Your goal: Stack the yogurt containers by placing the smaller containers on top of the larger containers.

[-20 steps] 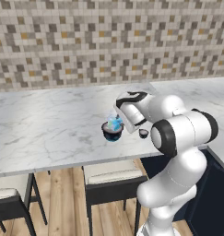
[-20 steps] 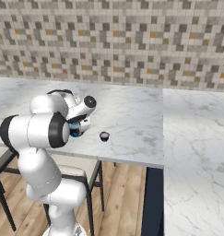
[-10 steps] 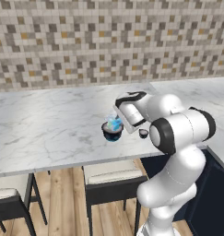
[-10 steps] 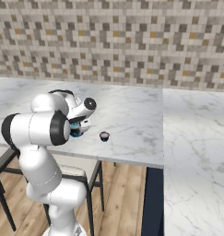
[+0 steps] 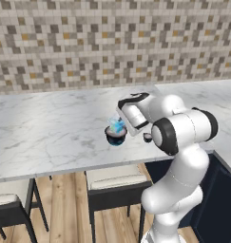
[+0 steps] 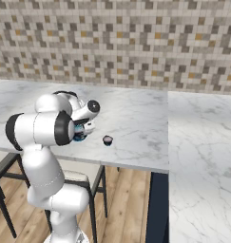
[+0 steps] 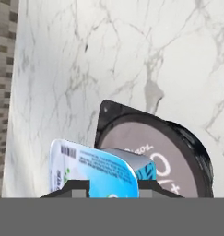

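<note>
Now I have gripper (image 7: 112, 183) clamped on blue box (image 7: 92, 168), held just over big tub (image 7: 159, 152) on counter (image 5: 50, 128). Step: first stacking. Next I lower, release on lid. Tiny cup (image 6: 107, 140) waits beside tub.

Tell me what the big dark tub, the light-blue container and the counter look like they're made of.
Wide dark tub: probably plastic, with a matte grey-pink, printed lid that looks like foil or film.
Light-blue container: likely thin glossy plastic or coated card, given its barcode and printed text.
Counter: white, grey-veined, polished marble look.
</note>
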